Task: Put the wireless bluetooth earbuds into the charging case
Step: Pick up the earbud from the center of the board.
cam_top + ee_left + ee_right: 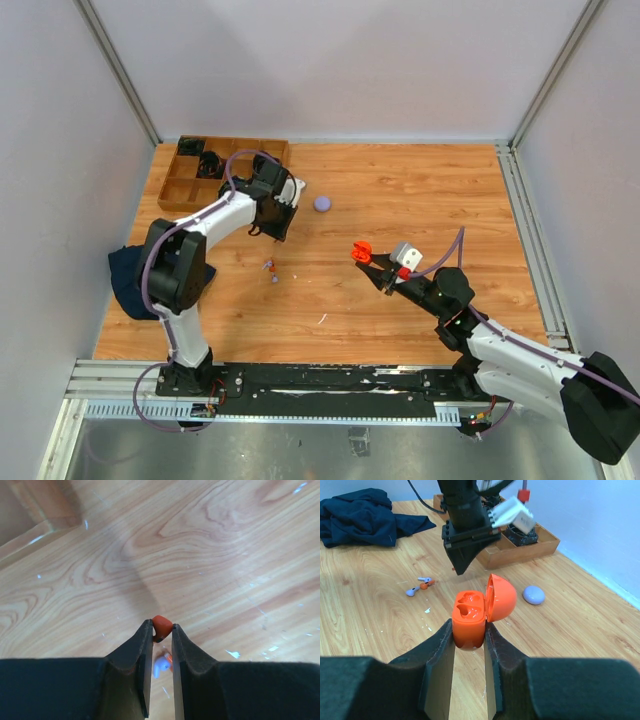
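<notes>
The left fingers [131, 652] pinch a tiny orange plastic earbud [162, 626] at their tips above the wooden table [225, 555], while the right fingers [437, 655] clamp an orange charging case [469, 616], lid hinged open, with loose small earbuds [412, 591] and a round lilac case [534, 595] lying on the table beyond.

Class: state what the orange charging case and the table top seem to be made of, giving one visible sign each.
Orange charging case: probably smooth moulded plastic, semi-gloss; soft highlights on its domed lid. Table top: wood or wood-look laminate; flowing grain, faint sheen.
</notes>
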You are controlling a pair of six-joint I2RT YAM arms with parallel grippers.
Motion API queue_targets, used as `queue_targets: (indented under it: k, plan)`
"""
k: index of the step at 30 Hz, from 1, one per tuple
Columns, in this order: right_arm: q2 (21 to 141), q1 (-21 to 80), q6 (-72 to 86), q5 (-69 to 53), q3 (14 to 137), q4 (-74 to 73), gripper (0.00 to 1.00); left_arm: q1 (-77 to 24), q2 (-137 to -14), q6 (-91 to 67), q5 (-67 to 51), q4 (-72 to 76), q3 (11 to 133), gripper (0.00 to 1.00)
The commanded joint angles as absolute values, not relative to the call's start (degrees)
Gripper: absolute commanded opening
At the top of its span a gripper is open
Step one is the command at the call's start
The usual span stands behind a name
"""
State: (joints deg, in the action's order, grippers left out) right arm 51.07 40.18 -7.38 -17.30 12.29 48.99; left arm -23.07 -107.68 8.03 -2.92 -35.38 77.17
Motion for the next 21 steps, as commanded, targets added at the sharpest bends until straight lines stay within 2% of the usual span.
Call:
queue_targets:
  k: [1, 11, 21]
  plan:
    - [51.23, 40.98, -7.61, -17.55, 12.14, 50.90, 0.10, -23.92, -98.72, -0.37, -4.95, -27.04, 72.43, 0.20]
    - [50.45, 41.04, -7.11, -18.81, 11.84, 51.84, 0.09, -27.74, -78.55, -16.95, -7.77, -8.00, 55.60, 0.21]
    - [50.92, 41.03, -7.23, -20.37, 10.80, 55.40, 0.10, -38.29, -67.54, -26.99, -3.37, 1.32, 48.18, 0.20]
